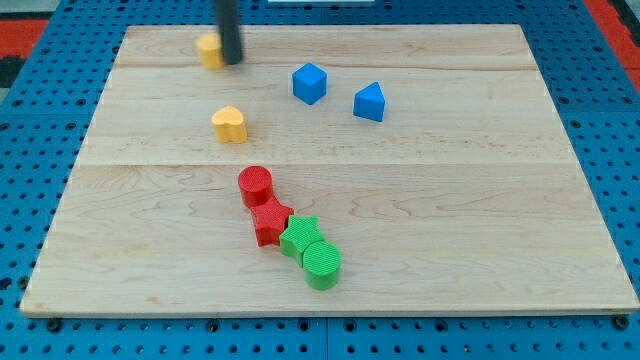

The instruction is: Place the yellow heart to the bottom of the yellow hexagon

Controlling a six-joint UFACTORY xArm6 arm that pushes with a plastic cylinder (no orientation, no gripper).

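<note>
The yellow heart lies on the wooden board, left of centre in the upper half. The yellow hexagon sits near the board's top edge, above the heart and slightly to its left. My rod comes down from the view's top, and my tip rests right against the hexagon's right side. The tip is well above the heart, apart from it.
A blue cube and a blue triangular block sit right of the heart. Below the heart, a red cylinder, a red star, a green star and a green cylinder form a touching diagonal chain.
</note>
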